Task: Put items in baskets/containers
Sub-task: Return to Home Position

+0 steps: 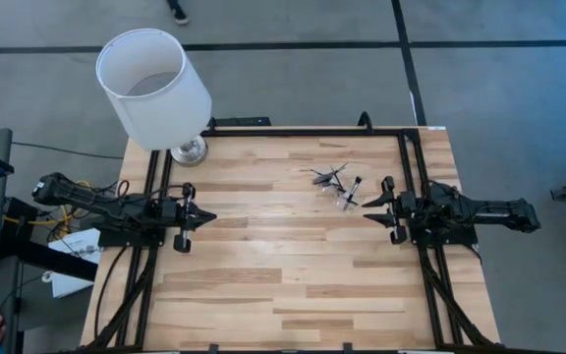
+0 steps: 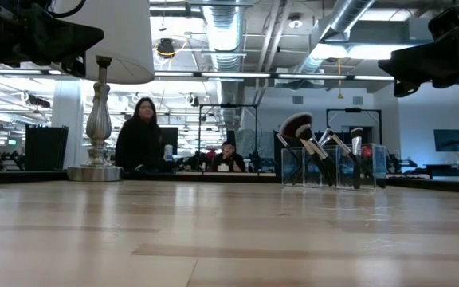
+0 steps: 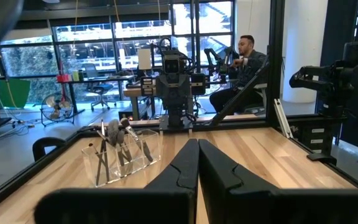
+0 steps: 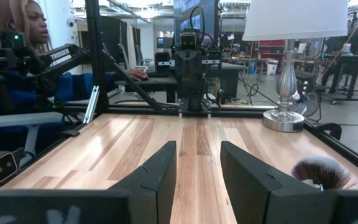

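High view puts the left gripper (image 1: pixel 207 218) at the table's left edge and the right gripper (image 1: pixel 371 210) at its right edge. Their tips face each other across a wide bare stretch of table (image 1: pixel 283 285). In the left wrist view the left fingers are pressed together with nothing between them. In the right wrist view the right fingers (image 4: pixel 157 171) stand apart with a clear gap and hold nothing.

The container (image 1: pixel 342 189) stands in the far right part of the table, near the right gripper but not touching it. It is clear, glassy and box-shaped. Brushes (image 2: pixel 319 151) lean in it with thin black handles down and silver ferrules up; one fluffy head (image 2: pixel 296 125) is wider than the rest.

A lamp (image 1: pixel 155 84) with a white cylindrical shade and a silvery turned base stands at the far left corner. The tabletop is pale wood planks with a slight sheen, bounded by black rails (image 1: pixel 303 131). Beyond it is an open workshop with exposed ducts, desks and people (image 2: pixel 139 143).
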